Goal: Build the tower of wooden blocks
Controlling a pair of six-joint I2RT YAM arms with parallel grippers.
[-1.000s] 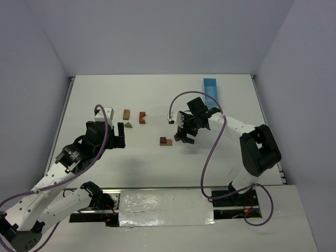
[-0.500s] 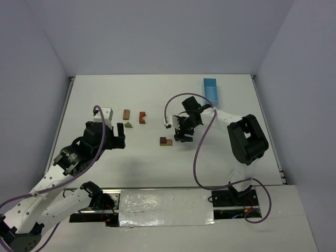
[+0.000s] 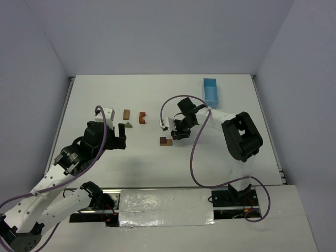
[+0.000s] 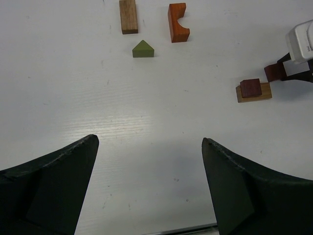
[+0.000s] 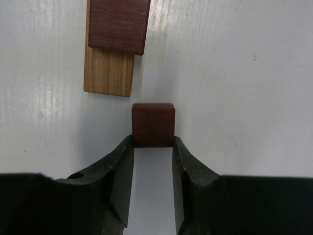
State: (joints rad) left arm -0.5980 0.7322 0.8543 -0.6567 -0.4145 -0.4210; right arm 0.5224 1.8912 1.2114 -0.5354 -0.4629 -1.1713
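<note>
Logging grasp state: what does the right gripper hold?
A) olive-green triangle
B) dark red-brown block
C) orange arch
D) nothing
B: in the right wrist view the right gripper pinches a dark red-brown block at its fingertips, just short of the tan plank.

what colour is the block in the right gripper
Dark reddish-brown block, pinched in the right gripper; clearest in the right wrist view.
</note>
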